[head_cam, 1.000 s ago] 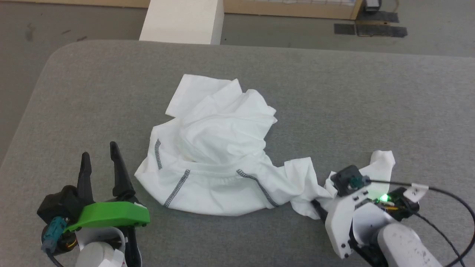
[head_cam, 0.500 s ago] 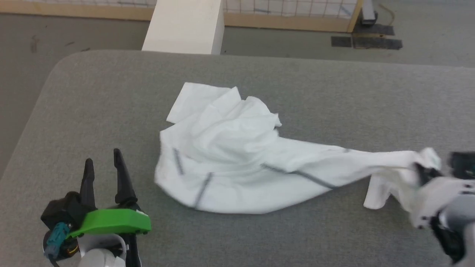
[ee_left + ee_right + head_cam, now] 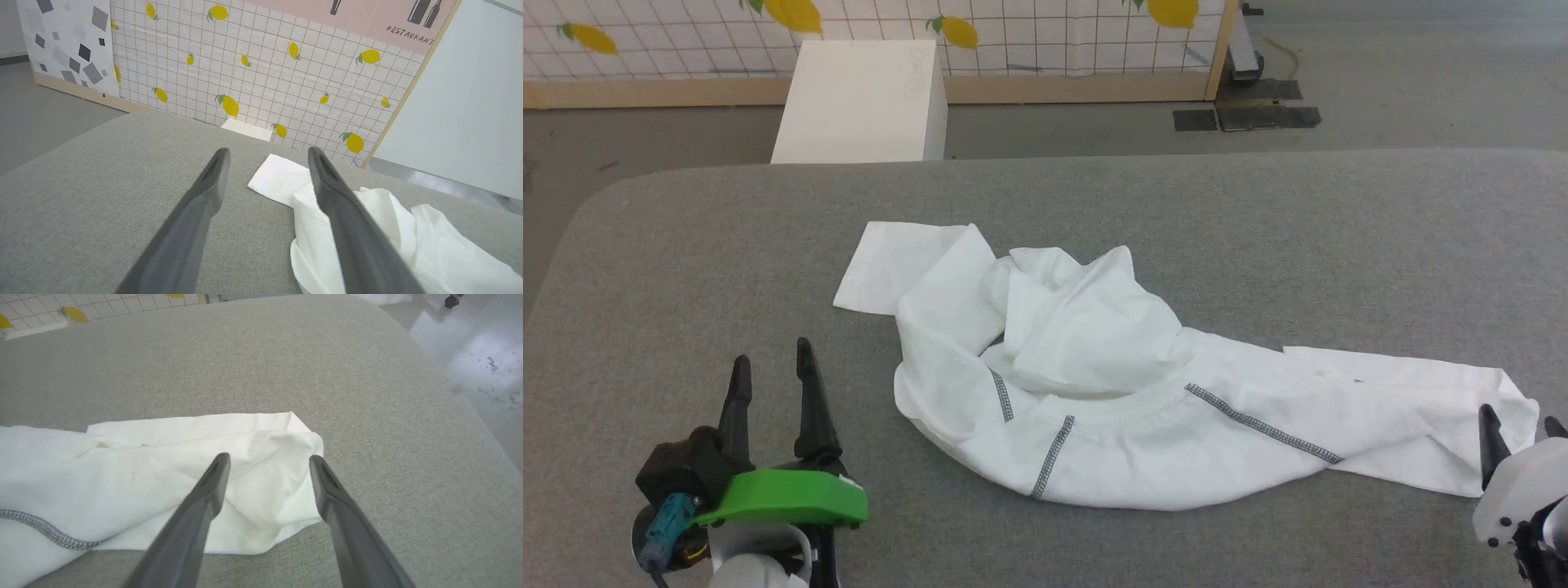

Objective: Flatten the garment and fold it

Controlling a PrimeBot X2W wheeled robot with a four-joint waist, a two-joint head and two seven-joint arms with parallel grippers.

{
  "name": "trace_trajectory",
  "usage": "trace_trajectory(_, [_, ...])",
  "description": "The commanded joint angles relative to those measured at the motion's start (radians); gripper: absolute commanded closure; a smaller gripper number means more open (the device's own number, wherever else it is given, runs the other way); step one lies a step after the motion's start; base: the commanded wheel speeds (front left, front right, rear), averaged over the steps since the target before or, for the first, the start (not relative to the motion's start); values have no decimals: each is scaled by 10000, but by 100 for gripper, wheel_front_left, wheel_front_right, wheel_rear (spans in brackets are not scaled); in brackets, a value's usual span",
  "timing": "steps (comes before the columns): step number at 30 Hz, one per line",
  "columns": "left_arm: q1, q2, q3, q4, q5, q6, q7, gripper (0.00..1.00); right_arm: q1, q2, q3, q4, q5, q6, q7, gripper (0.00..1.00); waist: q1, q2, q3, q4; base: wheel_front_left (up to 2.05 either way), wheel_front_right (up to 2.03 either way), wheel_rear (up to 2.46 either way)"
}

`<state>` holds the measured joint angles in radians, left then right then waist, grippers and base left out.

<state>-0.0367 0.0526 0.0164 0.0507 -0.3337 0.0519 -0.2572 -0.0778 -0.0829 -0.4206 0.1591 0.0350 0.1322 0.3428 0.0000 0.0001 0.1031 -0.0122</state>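
Grey table (image 3: 1258,245) stretches wide around the garment (image 3: 1111,384); left fingers (image 3: 810,404) and right fingers (image 3: 201,510) gape, holding nothing.

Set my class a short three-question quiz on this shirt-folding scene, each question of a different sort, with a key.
1. True or false: the right gripper is shut on the garment.
2. Where is the left gripper? A. shut on the collar; B. open over the bare grey surface, to the left of the garment; C. pressing the bunched middle flat.
3. Fill in: the stretched-out sleeve ends beside the ____ gripper.
Key: 1 false, it is open over the sleeve end; 2 B; 3 right.
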Motion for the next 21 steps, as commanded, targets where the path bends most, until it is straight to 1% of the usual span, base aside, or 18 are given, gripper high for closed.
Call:
trace_trajectory(1, [0,-23,9,-61,155,-68,-45,0,230,46,299,-484,275,-15,-97,0,0,-1,-112,-110,0,0,0])
trace_trajectory(3, [2,-23,-26,-185,242,-94,-45,0,551,69,872,-1259,678,-15,-196,0,0,-1,-112,-109,0,0,0])
trace_trajectory(5, [-7,-23,-26,-331,311,-113,-45,0,822,-31,1784,-1995,1216,-15,-413,0,0,-1,-24,-99,0,0,0])
trace_trajectory(7, [-55,-23,-16,-475,358,-156,-45,0,951,-348,2816,-2459,1598,-15,-595,0,0,-1,109,-80,0,0,0])
trace_trajectory(9, [-137,-23,-34,-595,398,-209,-45,0,850,-656,3671,-2610,1882,-15,-769,0,0,-1,254,-34,0,0,0])
trace_trajectory(12, [-306,-24,-130,-708,471,-291,-45,0,404,-1182,4822,-2264,2024,-15,-722,0,0,-1,506,103,0,0,0])
trace_trajectory(15, [-494,-24,-283,-783,505,-392,-45,0,-357,-1602,5845,-1629,2270,-15,-472,0,0,-1,776,308,0,0,0])
trace_trajectory(20, [-688,-24,-570,-717,544,-538,-45,0,-1395,-2074,6713,-457,2256,-15,268,0,0,-1,1044,648,0,0,0])
trace_trajectory(21, [-733,-24,-625,-682,540,-560,-45,0,-1552,-2119,6828,-232,2325,-15,489,11,0,-1,1081,728,0,0,0])
